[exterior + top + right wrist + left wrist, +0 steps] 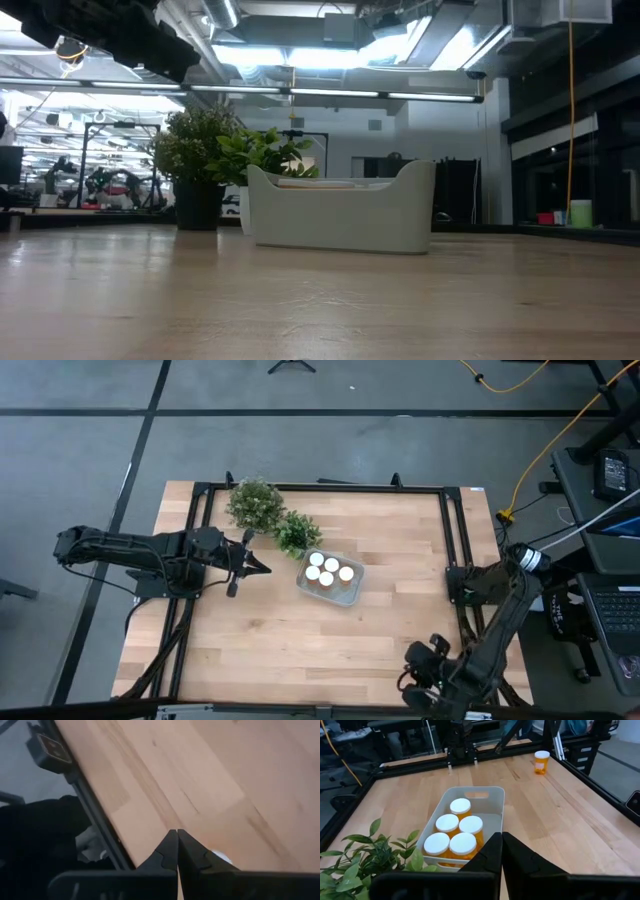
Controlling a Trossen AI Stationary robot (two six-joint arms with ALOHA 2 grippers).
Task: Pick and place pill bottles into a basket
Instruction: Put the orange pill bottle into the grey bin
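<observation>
The pale basket (330, 578) sits mid-table, and several orange pill bottles with white caps (454, 834) stand upright in it. One more pill bottle (541, 762) stands alone on the wood toward the table's near right; the right arm hides it in the high view. My left gripper (262, 567) is shut and hovers just left of the basket, its closed tips (501, 836) pointing at it. My right gripper (177, 831) is shut, slanting down over the table's near right corner (422, 665), with nothing between its fingers.
Two green potted plants (255, 503) (296, 532) stand just behind and left of the basket. A black metal frame (452, 530) runs along the table's left, far and right sides. The wood between the basket and the near edge (300, 650) is bare.
</observation>
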